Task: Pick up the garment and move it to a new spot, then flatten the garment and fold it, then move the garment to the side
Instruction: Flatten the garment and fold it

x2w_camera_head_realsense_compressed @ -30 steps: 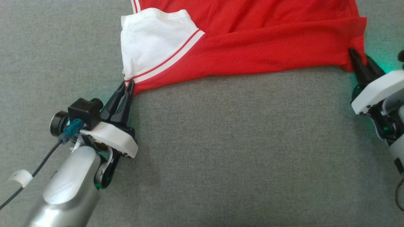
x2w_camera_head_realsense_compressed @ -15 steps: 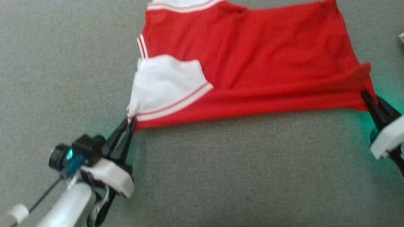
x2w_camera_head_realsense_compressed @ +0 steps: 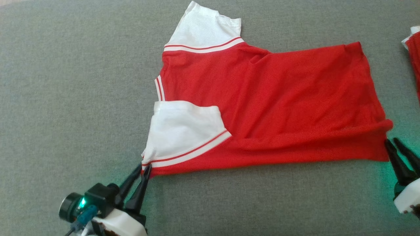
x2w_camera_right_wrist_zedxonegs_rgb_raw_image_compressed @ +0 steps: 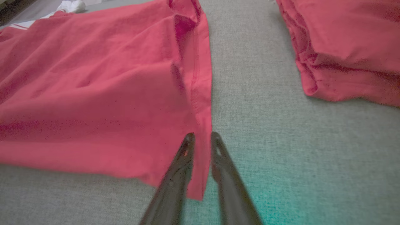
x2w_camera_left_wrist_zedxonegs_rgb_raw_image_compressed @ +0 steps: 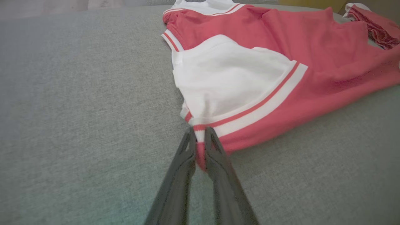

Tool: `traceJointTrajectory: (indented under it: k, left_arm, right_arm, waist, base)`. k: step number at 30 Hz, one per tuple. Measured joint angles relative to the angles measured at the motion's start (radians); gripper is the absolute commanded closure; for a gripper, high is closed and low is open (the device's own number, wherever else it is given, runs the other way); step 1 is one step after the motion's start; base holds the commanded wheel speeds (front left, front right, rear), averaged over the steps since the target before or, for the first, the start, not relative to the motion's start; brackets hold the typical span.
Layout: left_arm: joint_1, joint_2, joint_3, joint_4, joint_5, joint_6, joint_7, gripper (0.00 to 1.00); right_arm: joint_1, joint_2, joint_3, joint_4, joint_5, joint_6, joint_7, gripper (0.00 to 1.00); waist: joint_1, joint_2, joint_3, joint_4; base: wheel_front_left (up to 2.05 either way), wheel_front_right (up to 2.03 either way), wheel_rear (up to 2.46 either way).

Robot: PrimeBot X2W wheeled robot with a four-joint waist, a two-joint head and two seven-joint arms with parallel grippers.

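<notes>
Head view: the red garment (x2w_camera_head_realsense_compressed: 279, 98) lies spread on the grey worktop (x2w_camera_head_realsense_compressed: 65, 98), white sleeves to the left. The left tool (x2w_camera_head_realsense_compressed: 144, 167) is pinched narrow on its near sleeve corner, and the right tool (x2w_camera_head_realsense_compressed: 392, 141) meets the near hem corner. I judge this to be the flattening step. Ridges along the near edge suggest the next move needs an even, low pull from both corners. Both arms are cut off by the frame, as is a second red cloth (x2w_camera_head_realsense_compressed: 414, 55).

Left wrist view: the 2 fingers clamp the striped cuff edge; how many layers they hold is unclear.

Right wrist view: the right tool's fingers sit slightly apart at the hem, its corner hanging between them, blurred
</notes>
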Motion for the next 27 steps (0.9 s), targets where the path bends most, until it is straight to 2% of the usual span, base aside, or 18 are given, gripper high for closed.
traceJointTrajectory:
  k: [1, 2, 5, 9, 12, 14, 18, 21, 27]
  left_arm:
    - [-0.002, 0.0, 0.0, 0.0, 0.001, 0.004, -0.001, 0.28]
    - [-0.004, 0.0, 0.0, 0.0, 0.001, 0.009, -0.002, 0.0]
    - [-0.023, 0.002, -0.005, 0.0, 0.015, 0.006, 0.001, 0.0]
    - [-0.134, 0.017, -0.002, -0.042, 0.033, -0.029, 0.031, 0.0]
    - [-0.316, 0.032, 0.011, -0.067, 0.05, -0.086, 0.09, 0.0]
    - [-0.471, 0.032, 0.016, -0.061, 0.041, -0.147, 0.158, 0.0]
    - [-0.785, 0.01, 0.015, 0.031, -0.01, -0.234, 0.312, 0.0]
    - [-0.96, -0.011, -0.02, 0.133, -0.083, -0.258, 0.445, 0.0]
    - [-1.193, -0.007, -0.106, 0.308, -0.175, -0.258, 0.654, 0.0]
  right_arm:
    - [0.01, 0.008, -0.016, -0.012, -0.014, 0.0, 0.0, 0.0]
    - [0.018, 0.012, -0.033, -0.022, -0.026, 0.0, 0.005, 0.0]
    - [0.04, 0.022, -0.077, -0.087, -0.039, 0.0, 0.024, 0.0]
    - [0.042, 0.032, -0.136, -0.182, -0.07, 0.0, 0.031, 0.0]
    - [0.037, 0.035, -0.173, -0.234, -0.105, 0.0, 0.031, 0.0]
    - [0.023, 0.05, -0.178, -0.263, -0.124, 0.0, 0.035, 0.0]
    - [-0.055, 0.069, -0.151, -0.308, -0.147, 0.0, 0.057, 0.0]
    - [-0.123, 0.073, -0.127, -0.317, -0.152, 0.0, 0.065, 0.0]
    - [-0.193, 0.102, -0.1, -0.288, -0.159, 0.0, 0.068, 0.0]
  waist:
    - [0.0001, 0.0, -0.002, -0.001]
    - [0.0001, 0.0, -0.004, -0.001]
    - [0.0, 0.0, -0.004, -0.005]
    - [0.0001, 0.0, 0.018, -0.01]
    - [0.0001, 0.0, 0.051, -0.014]
    - [0.0003, 0.0, 0.08, -0.019]
    - [0.0005, 0.0, 0.149, -0.038]
    - [0.0006, -0.0001, 0.197, -0.065]
    - [0.0005, -0.0001, 0.276, -0.144]
  base:
    - [0.0, 0.0, 0.0]
    - [0.0, 0.0, 0.0]
    - [0.0, 0.0, 0.0]
    - [0.0, 0.0, 0.0]
    - [0.0, 0.0, 0.0]
    - [0.0, 0.0, 0.0]
    - [0.0, 0.0, 0.0]
    - [0.0, 0.0, 0.0]
    - [0.0, 0.0, 0.0]
